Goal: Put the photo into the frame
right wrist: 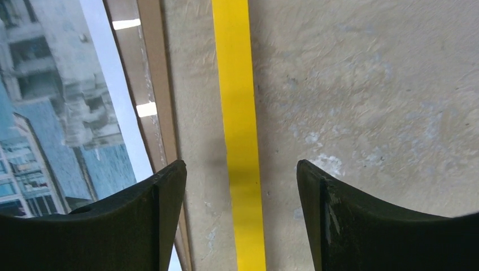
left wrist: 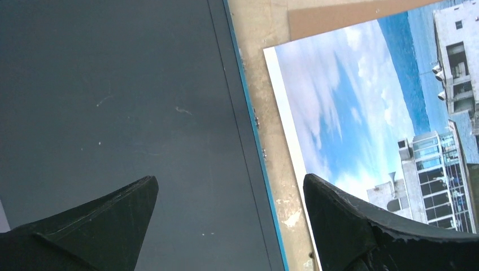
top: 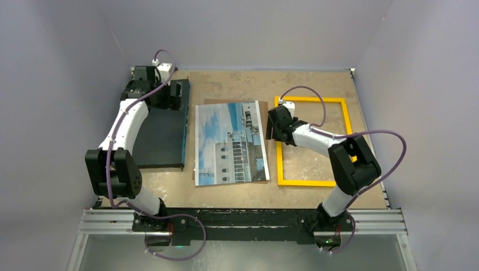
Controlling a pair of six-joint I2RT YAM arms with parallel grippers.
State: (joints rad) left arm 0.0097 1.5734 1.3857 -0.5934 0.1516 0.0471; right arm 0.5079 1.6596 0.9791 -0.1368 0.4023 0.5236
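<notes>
Tabletop of brown board carries everything, with the photo lying flat and face up near its middle, sky and a pale building showing, long side running away from the arm bases. Dark flat slab sits just left of the photo, parallel to it, with a thin strip of bare table between; a blue edge shows on the slab's side facing the photo. Yellow frame lies flat just right of the photo, empty, table visible through its opening, slightly rotated against the photo. Brown backing board lies under the photo, peeking out along the photo's far edge and right edge; a narrow gap of table separates it from the frame's nearest rail. Left gripper hangs left of the photo's far-left corner, over the slab's far end, jaws spread wide and holding nothing; in its wrist view one finger overlaps the slab and the other the photo's white border. Right gripper is at the photo's right edge, about mid-length, pointing down, jaws apart and straddling the frame's rail nearest the photo, with table showing on both sides of the rail, so no clamp on it; whether the fingertips touch the table cannot be told.
</notes>
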